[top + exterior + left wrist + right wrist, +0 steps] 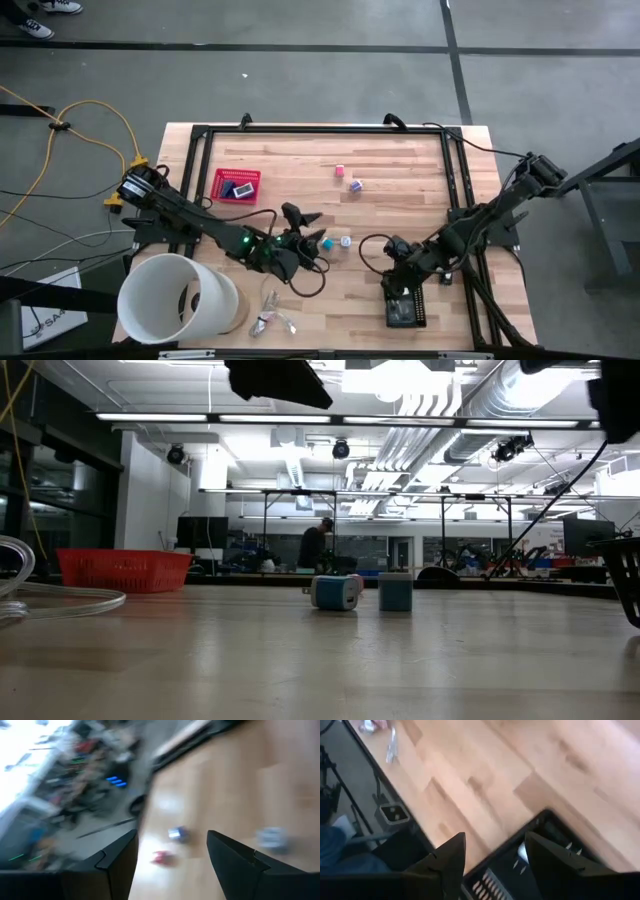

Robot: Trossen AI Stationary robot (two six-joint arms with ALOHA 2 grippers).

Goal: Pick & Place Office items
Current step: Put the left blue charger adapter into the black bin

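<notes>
On table, red basket [237,186] holding dark item (unclear), black tray [404,305] near right pincer [398,262]

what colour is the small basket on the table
Red basket, clearest in the high view.

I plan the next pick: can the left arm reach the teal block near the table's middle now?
Probably yes. The left gripper is open, empty, and well above the teal block's level.
</notes>
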